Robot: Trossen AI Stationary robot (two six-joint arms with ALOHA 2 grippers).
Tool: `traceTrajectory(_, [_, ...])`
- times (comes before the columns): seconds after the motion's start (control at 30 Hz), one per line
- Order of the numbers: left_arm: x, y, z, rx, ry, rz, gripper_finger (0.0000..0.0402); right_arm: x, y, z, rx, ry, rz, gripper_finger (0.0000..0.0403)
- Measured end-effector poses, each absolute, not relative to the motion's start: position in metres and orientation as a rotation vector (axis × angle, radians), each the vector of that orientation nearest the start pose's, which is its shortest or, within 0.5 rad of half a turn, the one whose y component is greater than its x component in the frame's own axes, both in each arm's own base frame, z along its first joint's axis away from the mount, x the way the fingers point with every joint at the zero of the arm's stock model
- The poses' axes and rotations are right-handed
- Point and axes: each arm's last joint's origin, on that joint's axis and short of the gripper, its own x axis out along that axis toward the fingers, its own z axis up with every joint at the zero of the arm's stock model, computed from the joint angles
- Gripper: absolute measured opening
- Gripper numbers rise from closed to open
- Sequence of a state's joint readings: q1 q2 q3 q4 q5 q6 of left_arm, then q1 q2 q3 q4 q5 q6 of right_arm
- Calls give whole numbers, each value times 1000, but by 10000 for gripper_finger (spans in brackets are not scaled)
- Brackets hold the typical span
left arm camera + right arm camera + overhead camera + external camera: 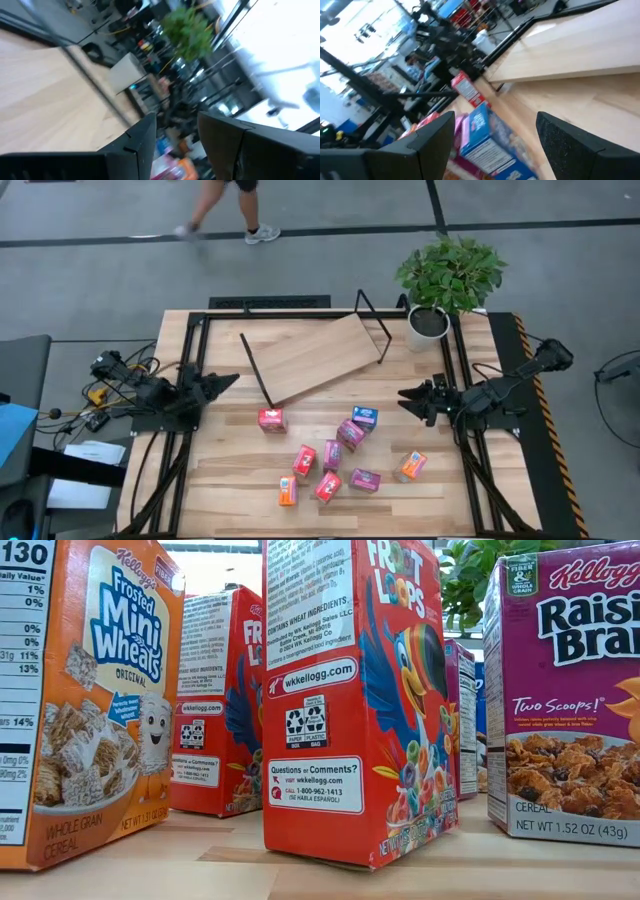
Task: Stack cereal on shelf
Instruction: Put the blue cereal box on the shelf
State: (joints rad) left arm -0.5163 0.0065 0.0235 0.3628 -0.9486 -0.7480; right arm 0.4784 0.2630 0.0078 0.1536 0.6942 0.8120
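Note:
Several small cereal boxes stand or lie on the slatted table: a red one nearest the shelf, a blue one, magenta ones and orange ones. The low view shows them close up: an orange box, a red box, a magenta box. The plywood shelf lies tilted at the table's far middle, with black rod frames at both ends. My left gripper is open at the table's left. My right gripper is open at the right, facing the blue box.
A potted plant in a white pot stands at the far right corner. A person walks on the floor beyond the table's far edge. Cables and gear lie off the table's left side.

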Motion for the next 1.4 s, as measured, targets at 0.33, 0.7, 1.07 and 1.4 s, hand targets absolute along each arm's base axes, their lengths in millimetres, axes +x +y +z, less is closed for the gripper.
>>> traceTrajectory(0.33, [70, -13, 221, -966, -598, 259, 134, 105, 29, 172, 850, -49, -223, 306])
traceTrajectory(0.7, [64, -10, 229, -856, -656, 303, 134, 114, 28, 301, 251, 21, -218, 306])
traceTrajectory(1.07, [64, -9, 228, -681, -610, 381, 201, 174, 48, 335, 62, 612, -286, 347])
traceTrajectory(1.4, [65, -9, 227, -628, -591, 398, 295, 232, 58, 291, 80, 926, -153, 376])
